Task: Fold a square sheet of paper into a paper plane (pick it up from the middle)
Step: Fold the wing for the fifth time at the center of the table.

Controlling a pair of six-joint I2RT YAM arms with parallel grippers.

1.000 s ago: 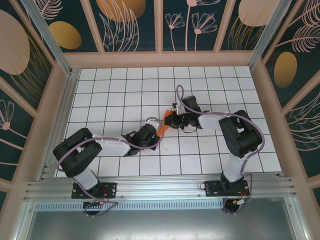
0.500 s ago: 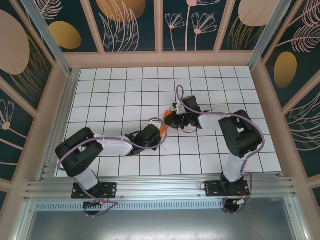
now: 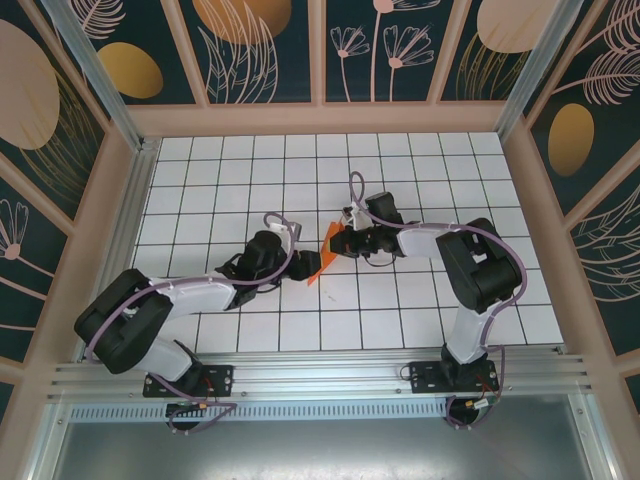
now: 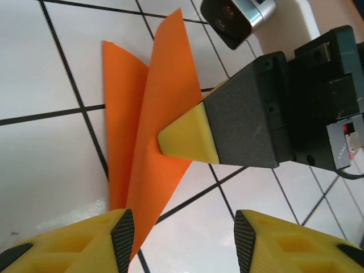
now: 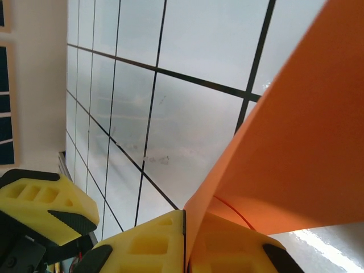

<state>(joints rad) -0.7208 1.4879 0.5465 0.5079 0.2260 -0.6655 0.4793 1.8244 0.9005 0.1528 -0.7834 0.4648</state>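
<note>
The right end effector [image 5: 185, 230] is clamped on the orange paper plane [image 4: 162, 114], held near the middle of the tiled surface [image 3: 400, 300]. The left end effector [image 4: 182, 242] is spread apart, the plane's lower tip just beside one finger [image 4: 121, 238].

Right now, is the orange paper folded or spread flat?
Folded: the orange paper shows two layers meeting at a crease, pinched by the right end effector.

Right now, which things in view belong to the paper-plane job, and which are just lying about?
Part of the job:
- folded orange paper, standing up off the tiles
- right gripper, shut on the paper
- left gripper, open beside the paper's lower tip

Just surroundings:
- white grid table
- patterned wall panels
- aluminium rail by the arm bases
</note>
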